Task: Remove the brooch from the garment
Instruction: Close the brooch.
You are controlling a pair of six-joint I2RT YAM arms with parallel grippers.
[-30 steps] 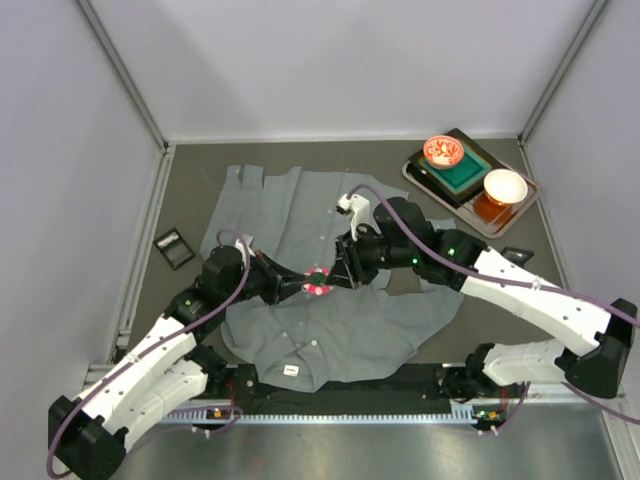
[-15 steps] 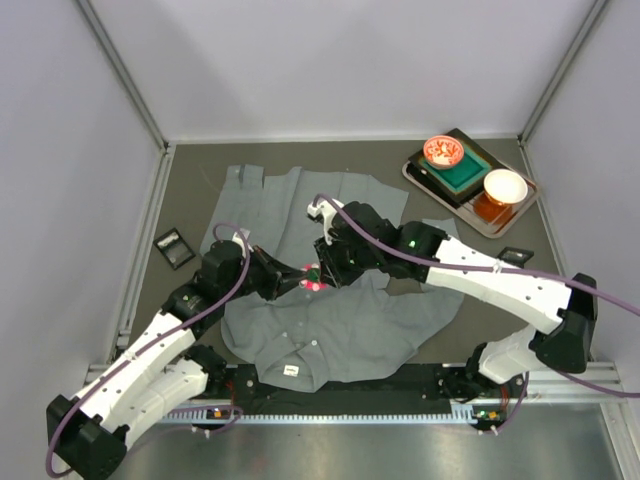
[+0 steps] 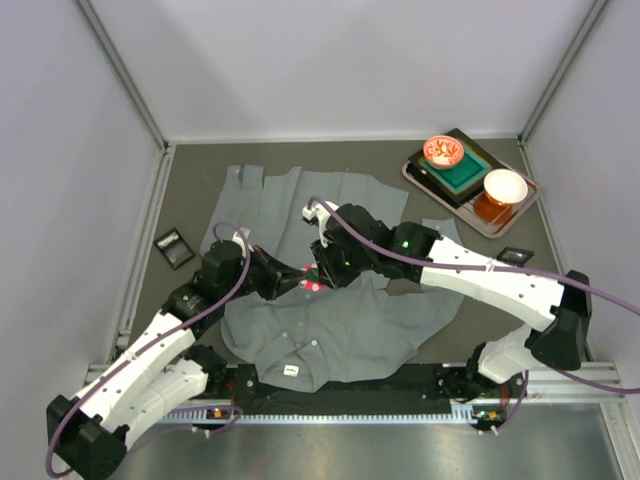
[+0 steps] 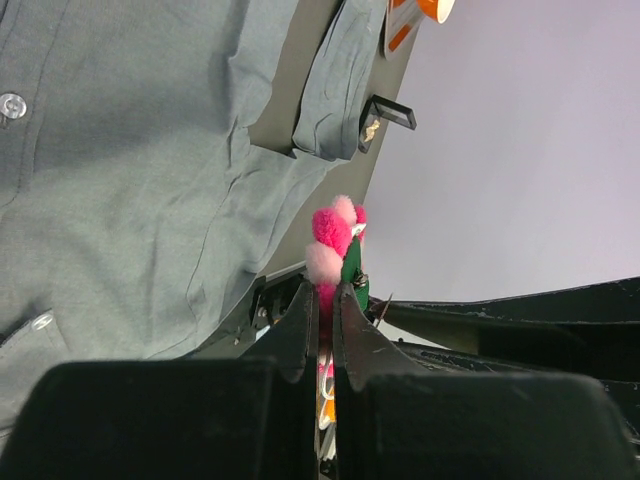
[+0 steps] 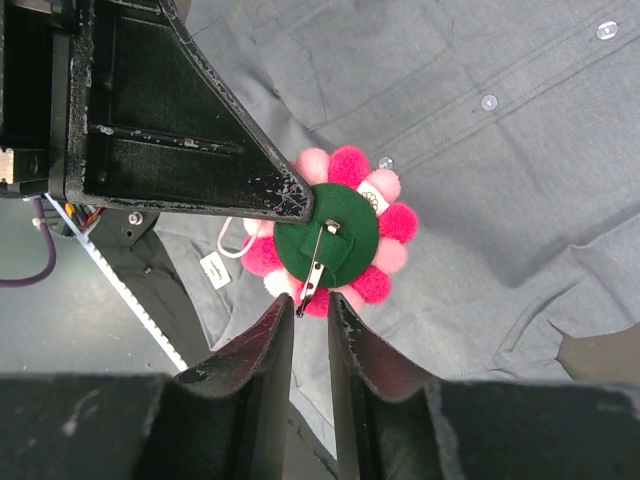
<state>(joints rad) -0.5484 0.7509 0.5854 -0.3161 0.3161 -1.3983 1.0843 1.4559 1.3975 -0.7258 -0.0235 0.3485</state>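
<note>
The brooch (image 3: 316,281), a ring of pink and red pompoms on a green felt back with a metal pin, is held off the grey garment (image 3: 330,325). My left gripper (image 3: 303,279) is shut on the brooch's edge; in the left wrist view the pompoms (image 4: 334,236) stick out past my gripper (image 4: 325,292). The right wrist view shows the brooch's green back (image 5: 338,232) above the garment (image 5: 500,150). My right gripper (image 5: 308,302) is narrowly open, with the free end of the pin (image 5: 312,272) just between its fingertips. In the top view it (image 3: 322,268) is right beside the brooch.
A tray (image 3: 418,175) at the back right holds a red patterned bowl (image 3: 443,151), a green block and a white bowl (image 3: 505,185). A small black frame (image 3: 174,248) lies left of the garment, another (image 3: 515,255) right of it.
My right arm has swung left and closed in on the brooch. My left gripper has stayed in place with the brooch still in it.
</note>
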